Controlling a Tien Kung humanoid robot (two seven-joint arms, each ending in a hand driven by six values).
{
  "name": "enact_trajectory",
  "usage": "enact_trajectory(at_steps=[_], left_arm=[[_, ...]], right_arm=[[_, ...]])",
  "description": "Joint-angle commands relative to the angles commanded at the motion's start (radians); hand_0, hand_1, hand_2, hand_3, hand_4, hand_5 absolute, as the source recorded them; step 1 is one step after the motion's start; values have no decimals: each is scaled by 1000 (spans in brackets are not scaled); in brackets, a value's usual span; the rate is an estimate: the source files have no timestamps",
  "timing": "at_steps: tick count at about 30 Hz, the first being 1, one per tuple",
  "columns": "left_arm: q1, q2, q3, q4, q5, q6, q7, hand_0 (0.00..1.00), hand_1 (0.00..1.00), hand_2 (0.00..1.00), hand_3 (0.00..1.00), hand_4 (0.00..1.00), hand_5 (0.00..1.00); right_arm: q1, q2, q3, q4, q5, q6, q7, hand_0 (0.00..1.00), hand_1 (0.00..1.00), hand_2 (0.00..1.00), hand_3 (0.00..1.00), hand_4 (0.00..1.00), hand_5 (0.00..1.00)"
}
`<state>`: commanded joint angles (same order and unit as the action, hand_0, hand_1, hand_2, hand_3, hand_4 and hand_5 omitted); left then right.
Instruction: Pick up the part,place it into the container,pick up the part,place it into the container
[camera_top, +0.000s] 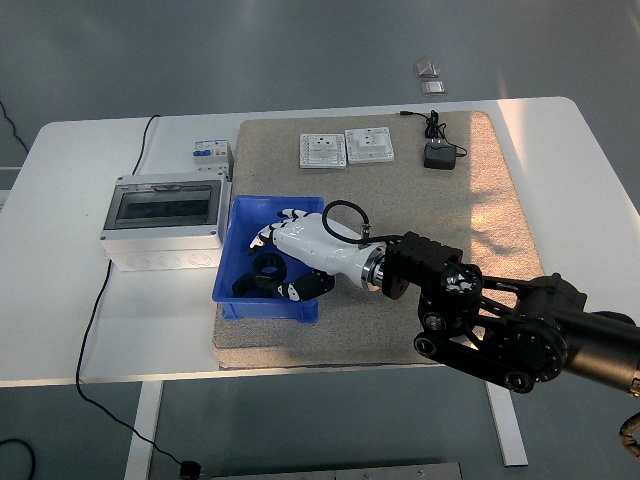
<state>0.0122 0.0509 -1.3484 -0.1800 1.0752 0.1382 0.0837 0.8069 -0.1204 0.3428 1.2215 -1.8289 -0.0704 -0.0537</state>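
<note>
Table: white rectangular tabletop (90, 310) filling most of the frame, its near edge low in the picture.
Cable: thin black cord (95, 300) running from the upper left of the table down over the near edge at lower left.
Enclosure: grey plastic distribution box with a dark transparent lid (163, 220), left of centre.
Breaker: small white circuit breaker with blue marking (211, 154), just above the enclosure.
Mat: beige rectangular fabric mat (400, 190) covering the centre and right of the table.
Container: blue rectangular plastic bin (245, 220), at the mat's left edge, just beside the enclosure.
Parts: black ring-shaped plastic parts (256, 280) lying inside the bin at its lower half; how many there are cannot be told apart under the hand.
Right hand: white-shelled hand with black-and-white fingers (290, 255), over the bin's interior, fingers spread wide, palm down, gripping nothing visible; the lower fingertips (290, 291) sit near the bin's front wall.
Right arm: black jointed arm (500, 320) entering from the lower right of the frame.
Socket plates: two white square wall-socket panels (346, 148), side by side at upper centre of the mat.
Adapter: small black power adapter with coiled lead (438, 155), right of the plates.
Floor items: two small grey objects (430, 76) beyond the table, at the top of the frame.
</note>
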Motion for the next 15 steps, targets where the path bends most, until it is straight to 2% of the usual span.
enact_trajectory(at_steps=[5,6,7,11,12,15], left_arm=[[1,1,-1,0,5,-1,4,719,707,717,748,809,712],[0,2,-2,0,7,-1,5,719,705,716,748,806,711],[0,2,-2,0,9,-1,6,719,705,716,748,806,711],[-3,4,-5,0,21,-2,8,719,705,716,748,806,711],[-4,4,-5,0,23,-2,9,719,705,716,748,806,711],[-2,2,0,0,14,0,6,719,705,716,748,806,711]], right_arm=[[-8,-2,9,-4,34,-2,13,998,892,864,864,566,261],[-10,-3,11,-5,42,-6,17,998,886,868,952,574,272],[-12,-4,15,-6,51,-14,23,998,886,868,952,574,272],[-53,-27,71,1,134,-96,89,998,886,868,952,574,272],[-77,-42,99,11,166,-126,116,998,866,898,998,584,287],[-147,-87,184,44,269,-203,188,998,866,898,998,584,287]])
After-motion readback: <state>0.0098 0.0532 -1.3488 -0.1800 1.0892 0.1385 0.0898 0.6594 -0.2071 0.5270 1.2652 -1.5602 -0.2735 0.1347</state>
